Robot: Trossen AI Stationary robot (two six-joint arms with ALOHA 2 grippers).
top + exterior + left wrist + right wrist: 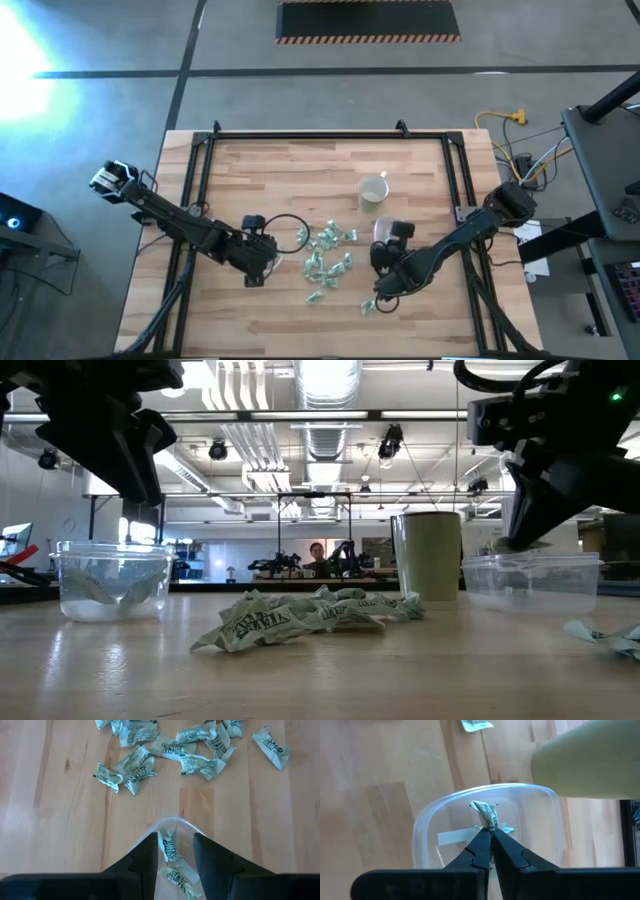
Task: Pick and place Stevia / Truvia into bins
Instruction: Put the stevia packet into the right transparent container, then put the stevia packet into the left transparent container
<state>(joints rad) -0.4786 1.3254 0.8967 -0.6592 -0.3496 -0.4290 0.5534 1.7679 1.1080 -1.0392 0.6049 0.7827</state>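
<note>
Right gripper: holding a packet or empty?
Holding. The right gripper is shut on a Stevia packet, pinched at its fingertips above the rounded-rectangular bin, not yet released.

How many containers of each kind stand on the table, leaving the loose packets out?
Round clear tub: 1
Rounded-rectangular clear tub: 1
Pale green mug: 1
Total: 3

In the high view, the right hand covers most of the clear rounded-rectangular plastic tub. In the right wrist view, the pale green mug is blurred and cut off at the edge. Print on the crumpled pale green paper packets is too small to read in the high view.
</note>
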